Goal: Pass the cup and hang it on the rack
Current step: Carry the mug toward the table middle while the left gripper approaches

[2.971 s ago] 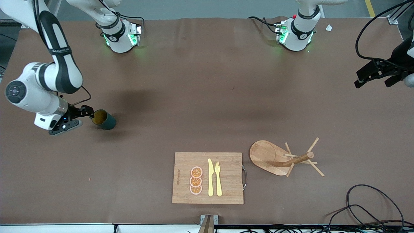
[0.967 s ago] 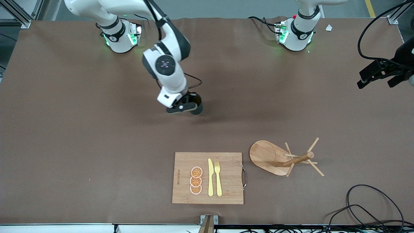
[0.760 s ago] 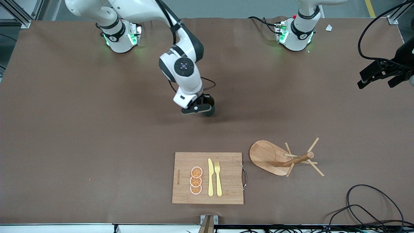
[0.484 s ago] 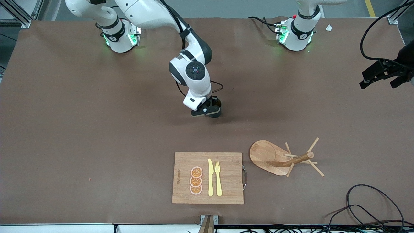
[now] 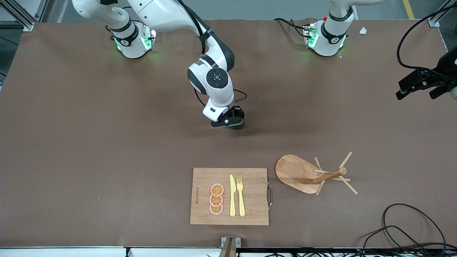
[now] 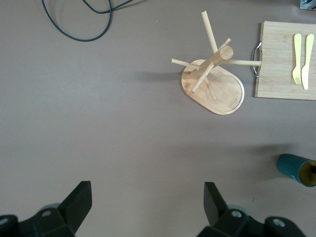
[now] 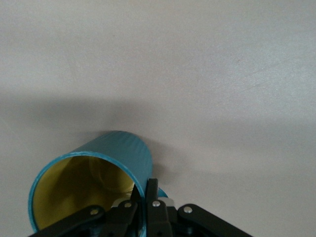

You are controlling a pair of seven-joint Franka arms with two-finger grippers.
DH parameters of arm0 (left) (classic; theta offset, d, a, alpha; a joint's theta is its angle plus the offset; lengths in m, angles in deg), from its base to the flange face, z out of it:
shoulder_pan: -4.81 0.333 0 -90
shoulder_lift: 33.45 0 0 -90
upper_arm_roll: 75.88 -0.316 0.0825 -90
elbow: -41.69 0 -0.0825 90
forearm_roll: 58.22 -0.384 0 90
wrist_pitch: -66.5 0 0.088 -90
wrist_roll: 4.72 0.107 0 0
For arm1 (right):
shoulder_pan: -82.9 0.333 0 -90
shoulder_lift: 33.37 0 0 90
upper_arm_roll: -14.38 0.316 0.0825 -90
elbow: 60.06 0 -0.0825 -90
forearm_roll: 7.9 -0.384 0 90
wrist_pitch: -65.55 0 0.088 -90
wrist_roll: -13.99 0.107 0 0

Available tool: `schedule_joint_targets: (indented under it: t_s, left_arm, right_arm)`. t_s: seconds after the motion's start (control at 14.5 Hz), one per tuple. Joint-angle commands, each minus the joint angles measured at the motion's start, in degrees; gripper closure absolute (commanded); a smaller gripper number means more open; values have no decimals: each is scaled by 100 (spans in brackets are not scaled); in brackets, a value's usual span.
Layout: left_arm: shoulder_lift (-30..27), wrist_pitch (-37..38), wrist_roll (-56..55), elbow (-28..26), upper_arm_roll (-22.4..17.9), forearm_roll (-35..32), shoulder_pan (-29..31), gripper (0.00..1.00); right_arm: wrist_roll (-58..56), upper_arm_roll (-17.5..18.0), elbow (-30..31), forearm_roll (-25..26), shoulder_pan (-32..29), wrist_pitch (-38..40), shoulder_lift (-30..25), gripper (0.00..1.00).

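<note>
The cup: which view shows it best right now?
The right wrist view: the cup is large at its lower left, teal wall and yellow inside clear, rim pinched by the right gripper. The front view mostly hides it under that gripper. The left wrist view shows it small at the edge.

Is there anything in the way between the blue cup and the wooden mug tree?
Nothing visible is. The cup, pinched by its wall in the right gripper, is at the table's middle. Only bare table lies between it and the rack. The cutting board sits beside the rack, off that path.
</note>
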Motion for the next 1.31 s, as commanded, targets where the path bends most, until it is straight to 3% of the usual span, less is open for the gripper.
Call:
schedule_joint_targets:
  t_s: [0.0, 0.21, 0.48, 0.62, 0.97, 1.24]
  left_arm:
    - [14, 31, -352, 27, 24, 10, -12, 0]
    - [23, 31, -1388, 54, 77, 19, -161, 0]
    - [102, 31, -2839, 72, 173, -25, -591, 0]
    - [189, 31, -3733, 72, 270, -51, -864, 0]
    - [488, -4, -5458, 80, 350, -542, -1829, 0]
    - [953, -101, -6873, 150, 367, -947, -2796, 0]
  right_arm:
    - [145, -86, -64, 142, 83, 108, 0, 4]
    - [83, -77, -98, 213, -40, 318, -79, 0]
    - [-48, -33, -380, 82, -531, 1486, -649, 0]
    - [-40, -59, -371, -242, -821, 1890, -983, 0]
    - [-179, -68, -389, -271, -2480, 3323, -1730, 0]
    - [-1899, -156, -398, 211, -3404, 3878, -2109, 0]
